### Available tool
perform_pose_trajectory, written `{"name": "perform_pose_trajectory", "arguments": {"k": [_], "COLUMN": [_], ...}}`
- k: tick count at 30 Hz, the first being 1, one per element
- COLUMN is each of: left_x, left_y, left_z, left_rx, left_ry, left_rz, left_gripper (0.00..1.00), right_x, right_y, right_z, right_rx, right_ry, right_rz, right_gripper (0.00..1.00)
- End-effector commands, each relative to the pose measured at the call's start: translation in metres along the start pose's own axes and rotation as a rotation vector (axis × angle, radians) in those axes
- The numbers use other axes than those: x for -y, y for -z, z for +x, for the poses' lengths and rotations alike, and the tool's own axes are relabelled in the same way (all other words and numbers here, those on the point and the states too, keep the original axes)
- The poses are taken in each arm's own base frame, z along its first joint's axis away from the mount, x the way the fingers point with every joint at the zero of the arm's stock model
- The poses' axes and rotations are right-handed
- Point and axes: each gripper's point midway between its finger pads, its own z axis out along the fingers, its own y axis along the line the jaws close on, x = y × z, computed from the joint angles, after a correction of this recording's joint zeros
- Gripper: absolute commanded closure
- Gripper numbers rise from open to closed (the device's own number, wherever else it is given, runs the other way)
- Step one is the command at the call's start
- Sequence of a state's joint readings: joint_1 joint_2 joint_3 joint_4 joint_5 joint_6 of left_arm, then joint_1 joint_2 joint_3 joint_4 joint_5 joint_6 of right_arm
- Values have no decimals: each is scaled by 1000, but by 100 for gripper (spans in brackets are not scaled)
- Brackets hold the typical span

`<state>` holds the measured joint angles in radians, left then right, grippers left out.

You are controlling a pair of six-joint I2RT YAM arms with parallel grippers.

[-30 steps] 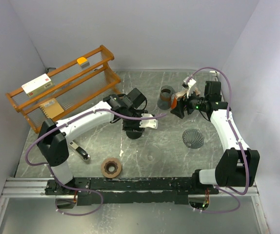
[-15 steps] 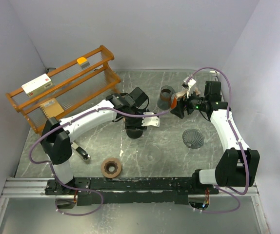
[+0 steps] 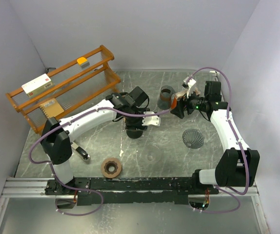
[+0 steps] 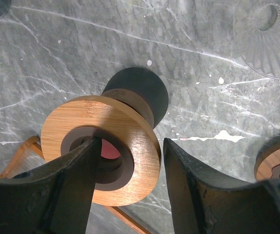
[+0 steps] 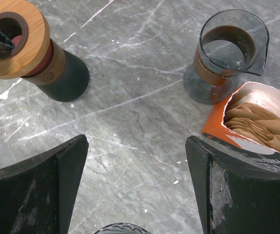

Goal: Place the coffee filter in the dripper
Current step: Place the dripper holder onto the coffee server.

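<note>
Finds the left gripper (image 3: 137,124) a touch nearer the centre of the overhead frame than a second ago, now directly above the dark cylindrical canister with a round bamboo ring lid (image 4: 140,146). Finds the right gripper (image 5: 137,141) just where it was, upper right of centre. Brings the task no closer, judging by this: nothing picked up yet, and the shift is toward a canister rather than anything the task needs. Shows, in the left wrist view, jaws spread wide across the lid, one dark finger at lower left overlapping the lid's central hole and the other standing clear to the right of the rim. Cannot tell whether either finger actually touches the bamboo. Shows, in the right wrist view, jaws likewise wide apart and gripping nothing, bare grey marble-patterned table (image 5: 130,97) between them. Places the brown paper coffee filters (image 5: 257,124) at right of that frame, stacked inside an orange carton (image 5: 218,134) just beside the right-hand finger, below the grey glass carafe with a brown collar (image 5: 230,53). Leaves the clear ribbed glass dripper (image 3: 193,138) alone at centre right of the overhead frame, well apart from the carton.
</note>
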<state>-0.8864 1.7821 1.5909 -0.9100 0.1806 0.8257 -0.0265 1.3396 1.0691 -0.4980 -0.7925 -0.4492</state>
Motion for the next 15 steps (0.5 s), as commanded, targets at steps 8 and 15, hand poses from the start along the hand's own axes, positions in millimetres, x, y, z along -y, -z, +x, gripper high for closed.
{"name": "perform_pose_trajectory", "arguments": {"k": [8,15], "left_x": [-18,-46], "left_y": [70,127], "left_z": [-31,4], "left_rx": [184,298], "left_ry": [60,194], "left_rz": [-93,-223], "left_gripper": [7,2], "right_x": [-33,-107], "right_y": [7,-12], "right_z": [22,52], "right_rx": [-132,-271], "right_ry": [71,175], "right_rz": [-76,-275], "right_gripper": [17,18]}}
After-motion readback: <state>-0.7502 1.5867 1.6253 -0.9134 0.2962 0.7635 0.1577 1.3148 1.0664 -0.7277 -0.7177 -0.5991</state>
